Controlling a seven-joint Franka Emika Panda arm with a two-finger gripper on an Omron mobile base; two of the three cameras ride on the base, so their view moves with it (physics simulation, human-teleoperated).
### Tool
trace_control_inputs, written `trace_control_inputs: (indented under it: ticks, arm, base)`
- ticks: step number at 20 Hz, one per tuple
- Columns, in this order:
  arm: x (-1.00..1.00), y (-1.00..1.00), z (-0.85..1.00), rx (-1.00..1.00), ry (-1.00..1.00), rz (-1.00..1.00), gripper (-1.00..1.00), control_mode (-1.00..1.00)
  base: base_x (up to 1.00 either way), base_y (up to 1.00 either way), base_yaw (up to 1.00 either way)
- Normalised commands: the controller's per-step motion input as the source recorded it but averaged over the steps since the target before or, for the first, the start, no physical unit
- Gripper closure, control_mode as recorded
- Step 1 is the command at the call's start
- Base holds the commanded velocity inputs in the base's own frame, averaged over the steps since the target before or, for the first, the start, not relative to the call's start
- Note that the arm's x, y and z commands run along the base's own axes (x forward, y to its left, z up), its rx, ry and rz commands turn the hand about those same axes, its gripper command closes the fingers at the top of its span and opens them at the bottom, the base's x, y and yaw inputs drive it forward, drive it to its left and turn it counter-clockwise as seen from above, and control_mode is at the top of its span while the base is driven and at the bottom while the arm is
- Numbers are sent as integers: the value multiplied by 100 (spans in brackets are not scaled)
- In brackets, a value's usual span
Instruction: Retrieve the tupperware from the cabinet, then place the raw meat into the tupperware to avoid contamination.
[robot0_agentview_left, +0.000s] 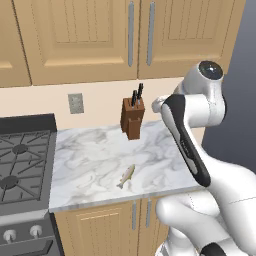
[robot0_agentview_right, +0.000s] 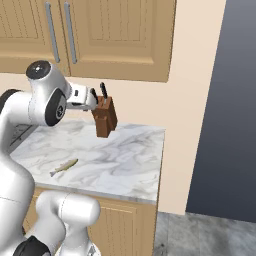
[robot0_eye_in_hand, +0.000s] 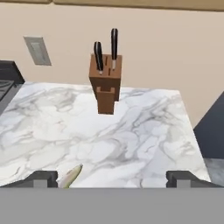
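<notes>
1. Since both doors of the cabinet (robot0_agentview_left: 132, 37) are shut and no tupperware is out, the first step, as I judge it, is to open a door. The relation that matters is that the doors hang on the wall above the tabletop's (robot0_agentview_left: 90, 160) back edge, well above the tool (robot0_eye_in_hand: 112, 178), which is held over the tabletop and pointed forward and down.
2. The two bar handles (robot0_agentview_left: 140, 34) run vertically, side by side at the seam between the doors. To grip one, the tool would probably have to rise and close across that upright axis.
3. The tool's two tips stand wide apart at the bottom of the hand view, with nothing between them.
4. The raw meat (robot0_agentview_left: 126, 176) lies near the front edge of the tabletop, its long axis slanting from the front towards the back right corner, well apart from the knife block (robot0_agentview_left: 133, 118) at the back edge.
5. The left base view takes in both doors with their handles, the stove (robot0_agentview_left: 22, 165) at the tabletop's left end and a wall outlet (robot0_agentview_left: 75, 103).
6. The right base view shows the tabletop's right end and the dark gap beyond it; the wrist reaches towards the knife block.
7. The hand view catches just one end of the raw meat beside the left tip, and of the cabinet merely a thin strip of its underside.
</notes>
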Motion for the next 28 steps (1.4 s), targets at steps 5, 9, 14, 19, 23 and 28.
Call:
trace_control_inputs:
  ticks: [5, 9, 14, 19, 23, 28]
  arm:
    - [-5, 18, 36, 0, -27, 0, -100, -100]
    - [-1, 15, 36, 0, -25, 0, -100, -100]
    - [-3, 8, 32, 0, -23, 0, -100, -100]
    - [0, 7, 34, 0, -24, 0, -100, -100]
    - [0, 7, 34, 0, -26, 0, -100, -100]
    - [0, 5, 32, 0, -26, 0, -100, -100]
  base:
    - [0, 0, 0]
    - [0, 0, 0]
    - [0, 0, 0]
    - [0, 0, 0]
    - [0, 0, 0]
    - [0, 0, 0]
